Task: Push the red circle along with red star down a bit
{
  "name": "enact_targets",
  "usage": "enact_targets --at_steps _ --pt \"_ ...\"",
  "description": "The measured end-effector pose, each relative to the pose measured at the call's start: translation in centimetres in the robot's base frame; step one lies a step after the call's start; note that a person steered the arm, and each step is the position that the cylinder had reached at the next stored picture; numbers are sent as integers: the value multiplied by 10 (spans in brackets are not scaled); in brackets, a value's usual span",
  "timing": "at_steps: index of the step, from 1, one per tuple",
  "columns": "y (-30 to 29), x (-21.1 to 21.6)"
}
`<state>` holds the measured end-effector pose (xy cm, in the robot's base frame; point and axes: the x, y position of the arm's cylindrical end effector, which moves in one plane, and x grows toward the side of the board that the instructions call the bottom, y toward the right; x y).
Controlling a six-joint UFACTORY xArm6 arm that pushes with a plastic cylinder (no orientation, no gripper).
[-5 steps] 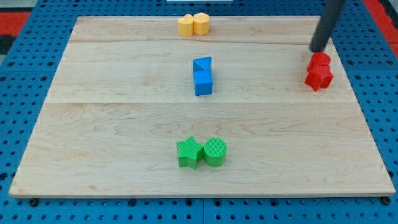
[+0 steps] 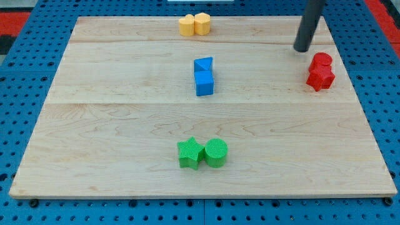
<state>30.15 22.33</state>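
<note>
The red circle [image 2: 322,60] and the red star [image 2: 320,77] sit touching near the board's right edge, the circle just above the star. My tip [image 2: 302,49] rests on the board up and to the left of the red circle, a short gap apart from it. The dark rod rises from there out of the view's top.
Two yellow blocks [image 2: 194,24] sit together at the top middle. A blue triangle [image 2: 203,64] touches a blue cube [image 2: 204,82] at centre. A green star [image 2: 190,154] and a green circle [image 2: 216,152] sit together at the bottom middle. The wooden board [image 2: 94,125] lies on a blue pegboard.
My tip has moved to the view's left, away from the red circle's top. The red blocks have not moved.
</note>
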Motion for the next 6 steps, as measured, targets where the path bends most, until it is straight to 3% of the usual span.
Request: enact_targets --at_steps 1,6 --pt "38 2" --pt "2 80"
